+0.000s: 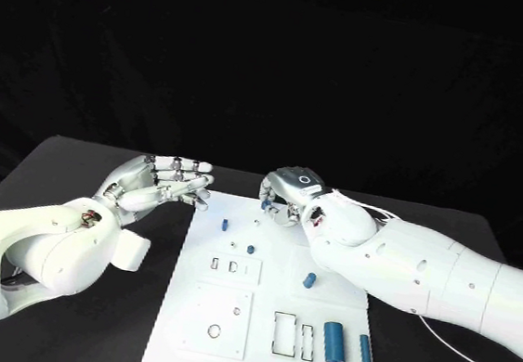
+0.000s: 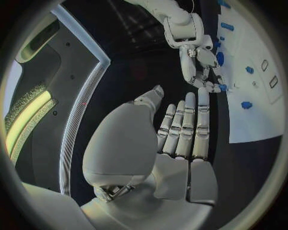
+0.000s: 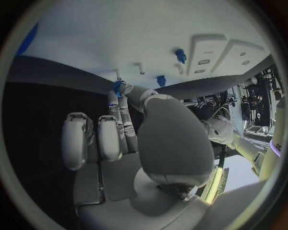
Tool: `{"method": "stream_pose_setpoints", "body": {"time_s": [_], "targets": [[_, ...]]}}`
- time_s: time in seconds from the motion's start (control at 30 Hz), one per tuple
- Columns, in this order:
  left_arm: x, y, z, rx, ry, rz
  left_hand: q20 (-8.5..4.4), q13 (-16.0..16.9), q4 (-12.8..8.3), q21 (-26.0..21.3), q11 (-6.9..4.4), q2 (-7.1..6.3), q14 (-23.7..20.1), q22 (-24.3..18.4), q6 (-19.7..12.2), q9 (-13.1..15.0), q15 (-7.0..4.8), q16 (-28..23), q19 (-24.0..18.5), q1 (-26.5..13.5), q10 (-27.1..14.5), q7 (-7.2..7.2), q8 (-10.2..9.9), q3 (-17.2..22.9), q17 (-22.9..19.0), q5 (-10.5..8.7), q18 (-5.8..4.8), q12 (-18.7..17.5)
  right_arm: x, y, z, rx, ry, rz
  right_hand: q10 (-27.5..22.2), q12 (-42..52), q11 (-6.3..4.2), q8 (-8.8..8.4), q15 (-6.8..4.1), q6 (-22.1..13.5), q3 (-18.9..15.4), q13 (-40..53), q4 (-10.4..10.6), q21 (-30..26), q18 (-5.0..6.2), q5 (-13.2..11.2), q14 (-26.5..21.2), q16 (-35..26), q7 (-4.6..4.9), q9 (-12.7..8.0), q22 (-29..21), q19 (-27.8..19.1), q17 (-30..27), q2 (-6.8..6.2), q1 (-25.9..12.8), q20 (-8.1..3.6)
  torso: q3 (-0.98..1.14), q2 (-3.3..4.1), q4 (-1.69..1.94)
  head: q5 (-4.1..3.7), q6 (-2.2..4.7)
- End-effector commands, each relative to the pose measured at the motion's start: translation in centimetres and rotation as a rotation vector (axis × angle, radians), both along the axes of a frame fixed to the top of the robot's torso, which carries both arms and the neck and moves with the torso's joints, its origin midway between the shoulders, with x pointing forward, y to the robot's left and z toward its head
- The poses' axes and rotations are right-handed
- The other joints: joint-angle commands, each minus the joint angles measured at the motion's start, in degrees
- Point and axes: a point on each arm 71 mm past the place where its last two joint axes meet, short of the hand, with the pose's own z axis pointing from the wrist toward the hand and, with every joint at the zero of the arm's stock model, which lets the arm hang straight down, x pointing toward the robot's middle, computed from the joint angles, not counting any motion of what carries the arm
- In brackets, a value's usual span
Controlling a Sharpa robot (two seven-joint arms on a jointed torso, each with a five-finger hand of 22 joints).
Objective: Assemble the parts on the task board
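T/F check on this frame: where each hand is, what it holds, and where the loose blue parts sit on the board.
1. The right hand is at the far edge of the task board, pinching a small blue part in its fingers. True.
2. The left hand holds a blue part. False: it holds nothing, its fingers apart, beside the board's far left corner.
3. Two blue cylinders lie side by side at the board's near right. True.
4. The large blue cylinders lie on the black table, off the board. False: they lie on the board.
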Motion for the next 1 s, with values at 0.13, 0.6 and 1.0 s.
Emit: {"method": "stream_pose_setpoints", "body": {"time_s": [0.13, 0.6, 1.0], "targets": [[-0.06, -0.18, 0.29, -0.013, -0.008, -0.02, -0.14, 0.1, 0.0, 0.4, -0.13, 0.16, -0.4, 0.1, 0.3, 0.1, -0.05, 0.2, -0.4, -0.1, 0.4, 0.94, 0.2, 0.2, 0.1, -0.18, 1.09, 0.0, 0.02, 0.1, -0.5, -0.034, 0.012, -0.001, 0.7, 0.2, -0.5, 0.27, -0.29, -0.1, 0.3, 0.4, 0.1, 0.3, -0.62, 0.2, 1.7, 0.2, 0.42, 0.1, 0.1, 0.5, 0.0, 0.1, -0.4, 0.05, -0.1, 0.09, 0.1, 0.26, -0.31], [-0.01, -0.21, 0.35, -0.013, -0.009, -0.02, -0.14, 0.1, 0.0, 0.4, -0.13, 0.16, -0.4, 0.1, 0.3, 0.1, -0.05, 0.2, -0.4, -0.1, 0.4, 0.94, 0.2, 0.2, 0.1, -0.18, 1.09, 0.0, 0.23, 0.29, -0.82, -0.043, 0.02, -0.009, 0.7, 0.2, -0.49, 0.26, -0.29, -0.1, 0.2, 0.4, 0.2, 0.3, -0.63, 0.3, 1.7, 0.3, 0.41, 0.1, 0.2, 0.5, 0.1, -0.02, -0.6, 0.08, -0.04, 0.13, 0.01, 0.33, -0.33], [0.04, -0.28, 0.38, -0.013, -0.009, -0.023, -0.14, 0.1, 0.0, 0.4, -0.13, 0.16, -0.4, 0.1, 0.3, 0.1, -0.05, 0.2, -0.4, -0.1, 0.4, 0.94, 0.2, 0.2, 0.1, -0.18, 1.09, 0.0, 0.49, 0.54, -0.89, -0.043, 0.016, -0.016, -0.2, 0.0, -0.23, -0.17, -0.1, -0.9, 0.4, 0.2, 0.2, 0.0, -0.52, 0.3, 1.6, 0.3, 0.62, 0.3, -0.2, 0.2, -0.2, -0.31, -1.2, 0.25, -0.14, 0.14, 0.09, 0.21, -0.23]]}}
